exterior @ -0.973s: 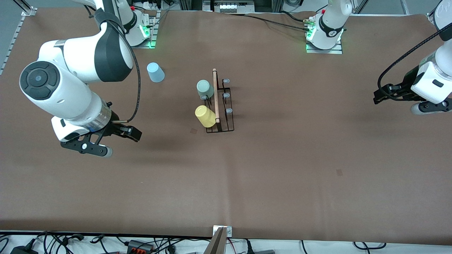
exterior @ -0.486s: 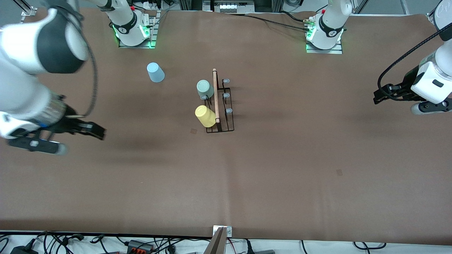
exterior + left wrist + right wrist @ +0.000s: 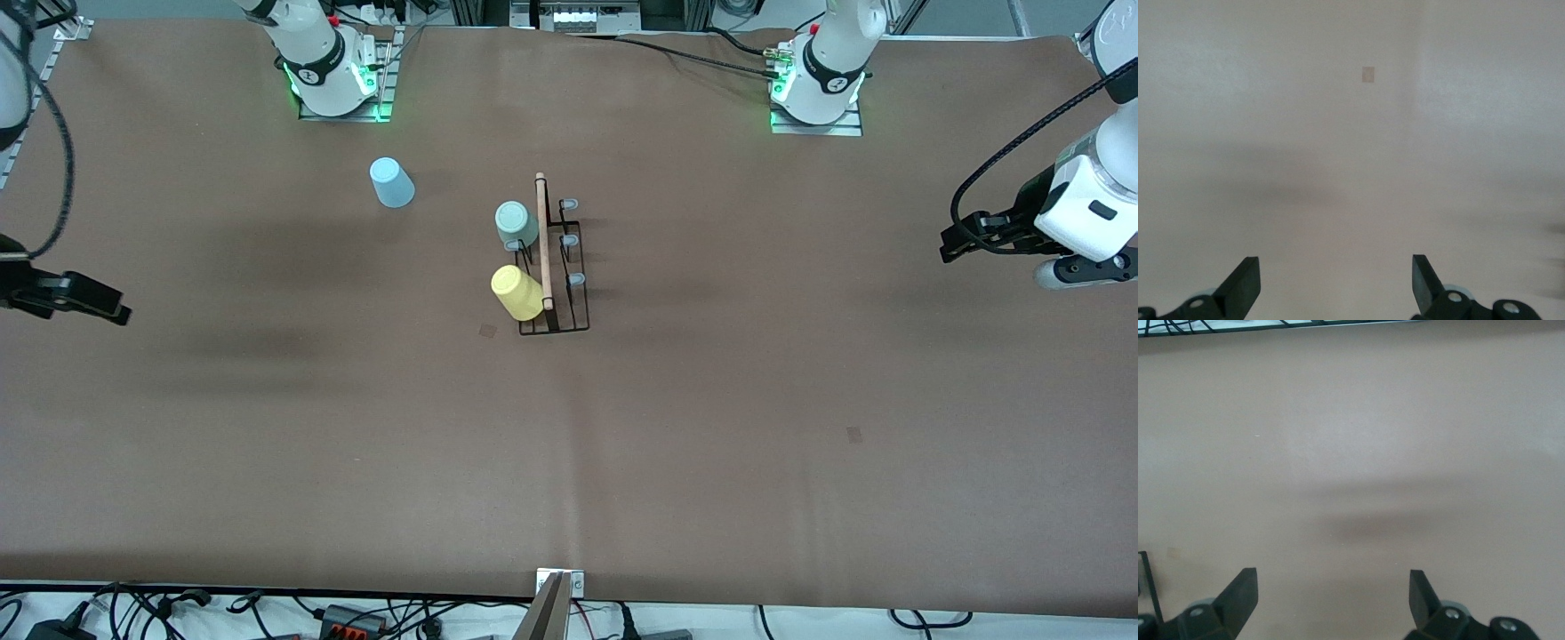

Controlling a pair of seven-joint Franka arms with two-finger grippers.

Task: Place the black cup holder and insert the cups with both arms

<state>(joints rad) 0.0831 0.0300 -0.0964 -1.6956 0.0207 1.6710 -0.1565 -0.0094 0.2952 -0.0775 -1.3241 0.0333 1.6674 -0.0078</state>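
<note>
Fingers apart on both the right gripper (image 3: pixel 1331 600) and left gripper (image 3: pixel 1336 283), and the blue cup (image 3: pixel 391 182) sits toward the right arm's end, so that arm's closer.

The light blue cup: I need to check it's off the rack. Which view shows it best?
The front view: the light blue cup stands upside down on the table, apart from the black cup holder, toward the right arm's end. Neither wrist view shows it.

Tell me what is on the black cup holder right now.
On the black cup holder sit a mint cup and a yellow cup, upside down. The pegs beneath them are covered. Four grey-tipped pegs stand bare.
</note>
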